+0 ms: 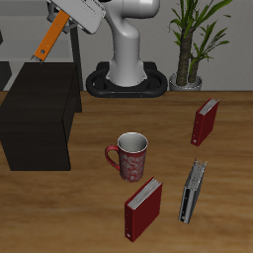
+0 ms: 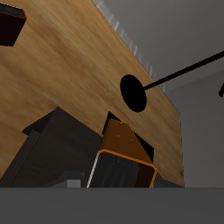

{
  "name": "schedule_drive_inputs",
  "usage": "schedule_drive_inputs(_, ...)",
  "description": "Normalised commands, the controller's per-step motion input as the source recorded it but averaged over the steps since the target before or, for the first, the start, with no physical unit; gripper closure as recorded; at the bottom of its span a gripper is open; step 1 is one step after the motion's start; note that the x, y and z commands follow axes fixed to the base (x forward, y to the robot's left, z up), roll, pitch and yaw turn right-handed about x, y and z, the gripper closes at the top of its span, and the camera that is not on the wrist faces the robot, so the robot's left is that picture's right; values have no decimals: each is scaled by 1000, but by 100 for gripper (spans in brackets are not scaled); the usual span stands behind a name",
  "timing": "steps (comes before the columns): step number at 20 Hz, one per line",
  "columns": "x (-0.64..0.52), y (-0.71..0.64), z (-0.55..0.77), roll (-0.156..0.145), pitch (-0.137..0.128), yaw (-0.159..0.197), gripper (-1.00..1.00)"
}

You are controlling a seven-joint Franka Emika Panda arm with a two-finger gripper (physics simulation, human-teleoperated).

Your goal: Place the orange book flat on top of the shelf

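My gripper (image 1: 62, 19) is high near the table's back and is shut on the upper end of the orange book (image 1: 47, 40). The book hangs tilted in the air, its lower end pointing down toward the shelf (image 1: 40, 114). The shelf is a low black-brown cabinet with a flat, bare top. The book is above the shelf's back part and clear of it. In the wrist view the orange book (image 2: 124, 140) shows close up, with the shelf (image 2: 52, 149) below it. My fingertips are visible at the bottom of that view.
A red patterned mug (image 1: 130, 156) stands mid-table. A dark red book (image 1: 143, 208) and a grey book (image 1: 193, 191) stand near the front edge. Another dark red book (image 1: 205, 121) stands farther back. A potted plant (image 1: 193, 44) is beside the robot base (image 1: 128, 69).
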Motion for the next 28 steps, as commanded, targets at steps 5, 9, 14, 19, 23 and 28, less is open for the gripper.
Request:
schedule_drive_inputs(5, 77, -224, -121, -40, -30, 54, 100)
schedule_drive_inputs(9, 123, -284, -170, -64, -13, 12, 100)
schedule_drive_inputs(14, 114, -148, -226, -21, 31, 25, 100)
schedule_drive_inputs(19, 103, -235, -268, -46, 24, 25, 100)
schedule_drive_inputs(23, 115, -51, -236, -21, 37, 32, 100)
schedule_drive_inputs(28, 119, -38, -300, 30, 122, -19, 100)
